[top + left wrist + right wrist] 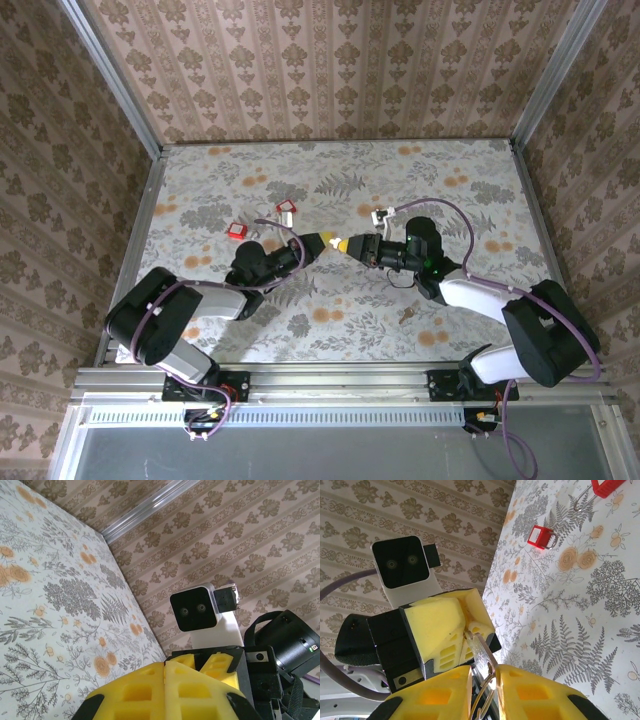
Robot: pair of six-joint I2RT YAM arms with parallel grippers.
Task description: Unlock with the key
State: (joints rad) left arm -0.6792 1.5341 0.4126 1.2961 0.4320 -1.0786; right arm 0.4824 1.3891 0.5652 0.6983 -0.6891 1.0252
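Observation:
The key [482, 647] is a small flat metal key on a wire ring, held in mid-air above the table's middle. Its tip sits in the seam of my left gripper [322, 241], whose yellow fingers [442, 622] are shut on it. The key's head and ring lie between the fingers of my right gripper [485, 672]. Those jaws stand a little apart: the head rests against the right finger, with a gap to the left one. Both grippers meet tip to tip, the right gripper [346, 245] facing the left one. In the left wrist view the left gripper [165, 667] is pressed shut.
Two small red padlocks with wire shackles lie on the flowered table behind the left arm, one [237, 230] nearer, one [288, 206] farther back. The nearer padlock [540, 536] also appears in the right wrist view. Patterned walls [330, 70] enclose the table.

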